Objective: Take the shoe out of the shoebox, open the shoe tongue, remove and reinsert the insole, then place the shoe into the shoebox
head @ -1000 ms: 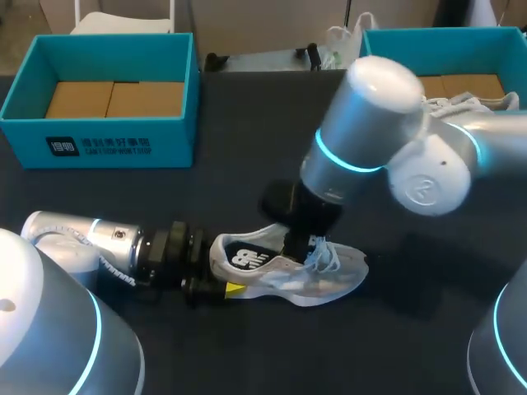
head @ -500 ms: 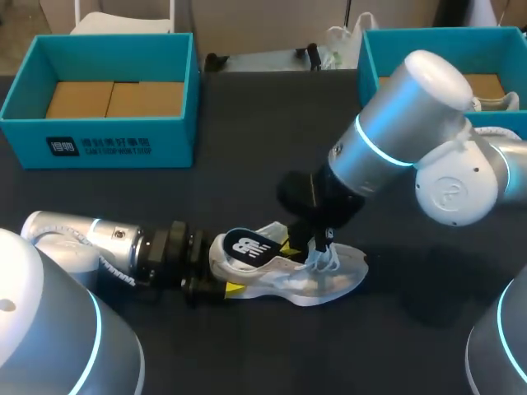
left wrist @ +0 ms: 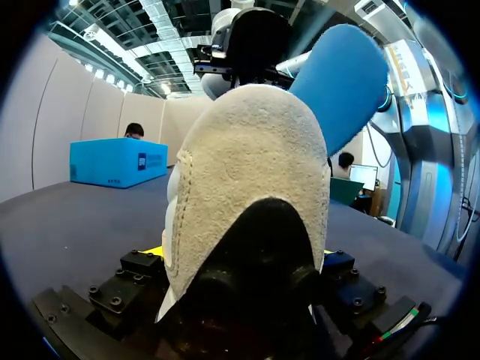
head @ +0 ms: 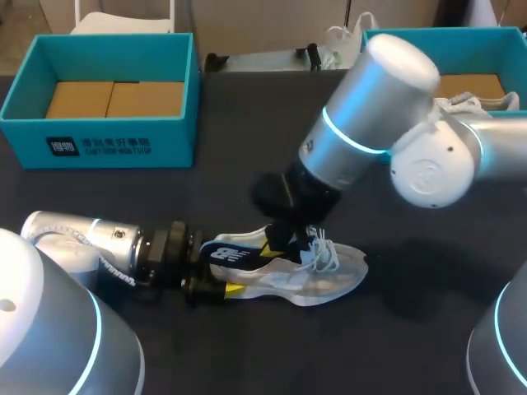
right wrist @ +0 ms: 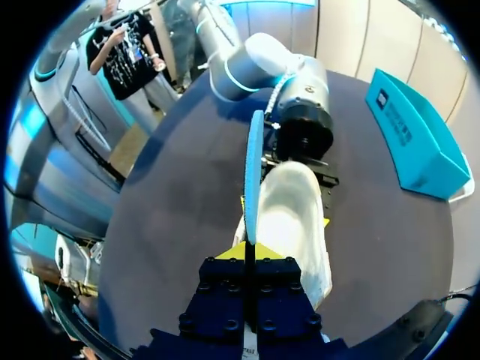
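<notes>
The dark table (head: 247, 132) bears a left shoebox (head: 99, 144) and a right shoebox (head: 387, 45), both teal, at its far side. The white shoe (head: 329, 276) lies near the front, its heel clamped in the left gripper (left wrist: 240, 255). The right gripper (right wrist: 247, 253) pinches the blue insole (right wrist: 253, 172) above the shoe.

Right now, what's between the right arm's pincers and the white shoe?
The blue insole: the right gripper pinches it edge-on, and it extends out over the shoe. The right wrist view shows this best.
</notes>
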Controlling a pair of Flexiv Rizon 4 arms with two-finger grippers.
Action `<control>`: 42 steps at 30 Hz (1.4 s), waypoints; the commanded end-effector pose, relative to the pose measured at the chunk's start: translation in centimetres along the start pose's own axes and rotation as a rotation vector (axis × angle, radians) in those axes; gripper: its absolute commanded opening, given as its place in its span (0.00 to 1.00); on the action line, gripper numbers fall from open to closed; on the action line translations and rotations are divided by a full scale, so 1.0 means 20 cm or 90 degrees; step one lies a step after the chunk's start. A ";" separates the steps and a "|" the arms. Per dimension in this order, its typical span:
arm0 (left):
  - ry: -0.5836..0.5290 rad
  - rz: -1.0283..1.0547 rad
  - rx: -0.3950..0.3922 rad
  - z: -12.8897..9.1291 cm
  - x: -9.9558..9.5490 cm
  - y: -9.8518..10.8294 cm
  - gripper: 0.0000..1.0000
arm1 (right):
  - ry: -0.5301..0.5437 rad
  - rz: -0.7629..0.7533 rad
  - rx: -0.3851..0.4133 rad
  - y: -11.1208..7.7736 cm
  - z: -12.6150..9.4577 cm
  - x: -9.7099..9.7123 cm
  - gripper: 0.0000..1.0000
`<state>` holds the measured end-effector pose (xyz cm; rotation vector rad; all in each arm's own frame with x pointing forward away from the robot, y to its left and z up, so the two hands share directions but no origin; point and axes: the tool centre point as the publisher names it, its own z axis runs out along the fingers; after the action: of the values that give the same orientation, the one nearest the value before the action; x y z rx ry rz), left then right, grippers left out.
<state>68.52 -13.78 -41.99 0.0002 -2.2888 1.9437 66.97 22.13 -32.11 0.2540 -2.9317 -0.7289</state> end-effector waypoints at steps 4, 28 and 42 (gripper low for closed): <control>-0.001 0.000 0.000 0.00 0.00 0.00 0.00 | 0.023 0.000 0.054 0.07 0.04 -0.06 0.46; -0.001 0.000 0.000 0.00 0.00 0.00 0.00 | -0.006 0.130 0.061 0.05 0.00 -0.09 0.30; -0.001 0.000 0.000 0.00 0.00 0.00 0.00 | 0.002 0.137 0.062 0.08 -0.01 -0.06 0.43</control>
<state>68.54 -13.79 -41.98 0.0004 -2.2885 1.9440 68.17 23.54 -31.27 -0.0523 -2.9306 -0.5570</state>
